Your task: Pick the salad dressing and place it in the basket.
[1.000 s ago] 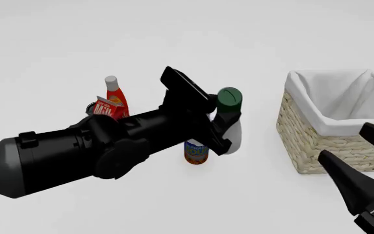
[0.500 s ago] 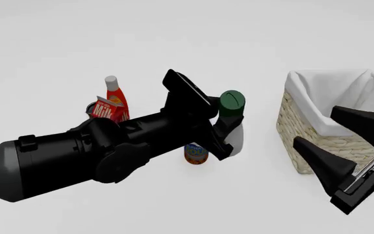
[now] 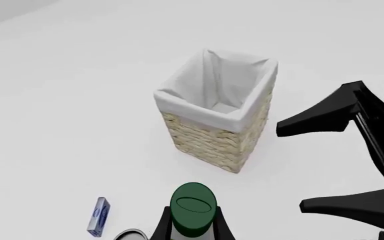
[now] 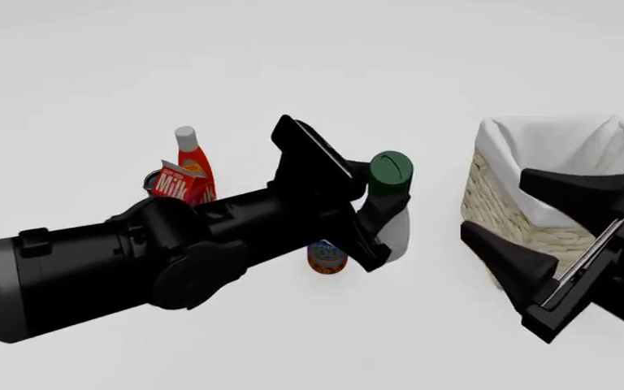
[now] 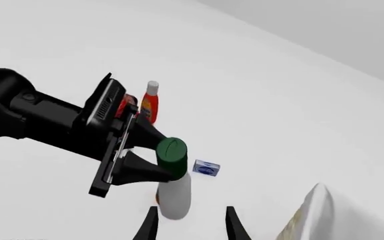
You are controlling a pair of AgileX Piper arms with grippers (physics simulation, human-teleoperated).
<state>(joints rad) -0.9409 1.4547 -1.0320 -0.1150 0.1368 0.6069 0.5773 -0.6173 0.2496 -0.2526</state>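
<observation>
The salad dressing (image 4: 396, 234), a white bottle with a dark green cap, leans a little in my left gripper (image 4: 383, 208), which is shut on its neck. Its cap shows in the left wrist view (image 3: 193, 206) between the fingers, and its body in the right wrist view (image 5: 174, 196). The basket (image 4: 489, 197), woven wicker with a white liner, stands to the right of the bottle and also shows in the left wrist view (image 3: 212, 142). My right gripper (image 4: 504, 213) is open and empty in front of the basket, its fingers pointing at the bottle (image 5: 190, 225).
A red bottle with a white cap (image 4: 191, 158) and a milk carton (image 4: 175, 184) stand at the back left, behind the left arm. A small can (image 4: 327, 257) stands just below the left gripper. A small blue box (image 5: 207, 168) lies beyond the dressing.
My right gripper has risen from the lower right corner and moved left, in front of the basket. My left gripper has carried the dressing slightly to the right.
</observation>
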